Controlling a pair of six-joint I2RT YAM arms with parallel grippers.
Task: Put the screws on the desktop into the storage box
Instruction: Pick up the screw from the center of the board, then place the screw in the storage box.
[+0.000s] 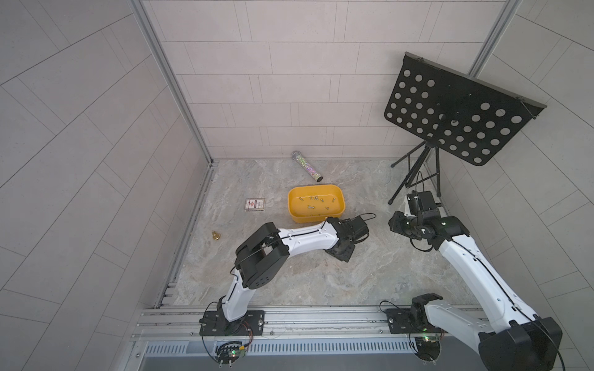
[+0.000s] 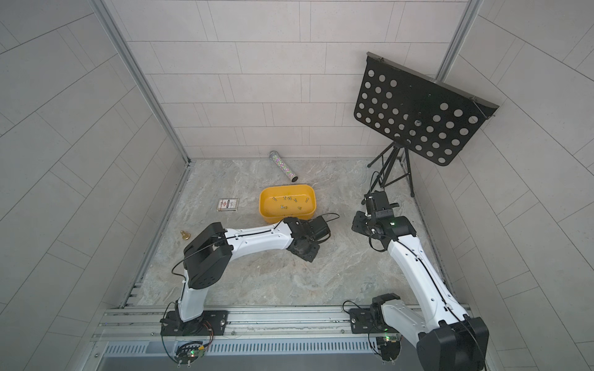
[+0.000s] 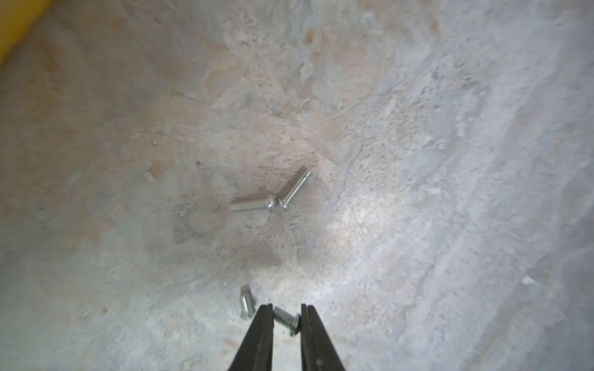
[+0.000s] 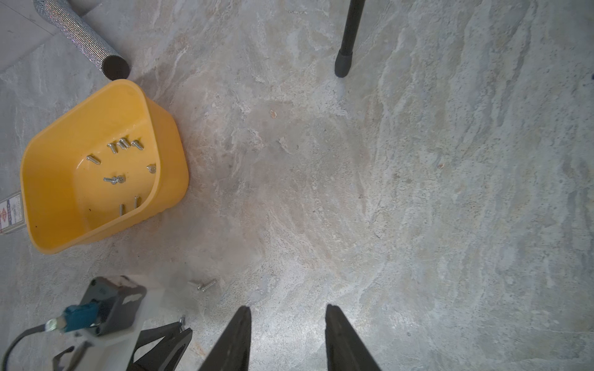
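In the left wrist view my left gripper (image 3: 287, 316) is shut on one small silver screw (image 3: 285, 318), pinched crosswise between its black fingertips low over the desktop (image 3: 418, 160). Another screw (image 3: 245, 301) lies just beside one finger. Two more screws (image 3: 271, 200) lie further out, head to head. The yellow storage box (image 1: 307, 219) stands just behind the left wrist and holds several screws (image 4: 122, 144). My right gripper (image 4: 288, 308) hangs open over bare desktop to the right of the box, with nothing between its fingers.
A glittery tube (image 1: 307, 167) lies behind the box. A printed card box (image 1: 255, 204) and a small brass bell (image 1: 215, 235) sit to the left. A black music stand (image 1: 459, 112) on a tripod fills the back right, with one foot (image 4: 343, 64) ahead of the right gripper.
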